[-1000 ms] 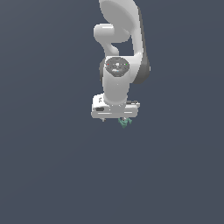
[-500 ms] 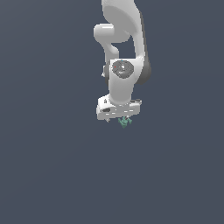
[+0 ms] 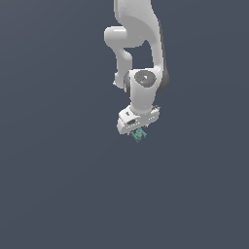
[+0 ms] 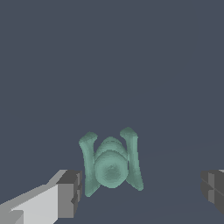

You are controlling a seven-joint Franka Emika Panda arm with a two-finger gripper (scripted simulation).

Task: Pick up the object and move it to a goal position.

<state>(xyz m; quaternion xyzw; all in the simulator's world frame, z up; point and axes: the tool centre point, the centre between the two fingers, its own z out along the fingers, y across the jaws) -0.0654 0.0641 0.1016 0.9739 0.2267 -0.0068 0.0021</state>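
The object (image 4: 111, 162) is a small teal-green piece with a rounded body and two curved prongs. In the wrist view it lies between my grey fingertips (image 4: 70, 192), close to one and well clear of the other. My gripper (image 4: 142, 190) is open, with a wide gap. In the exterior view the white gripper (image 3: 138, 131) hangs tilted right over the object (image 3: 139, 135), which peeks out just beneath the head.
A plain dark grey-blue surface (image 3: 58, 194) fills both views. The white arm (image 3: 141, 58) comes down from the top of the exterior view. No other objects or edges show.
The wrist and gripper head have shifted slightly towards the exterior view's right and tilted. The object stays in the same spot beneath the head.
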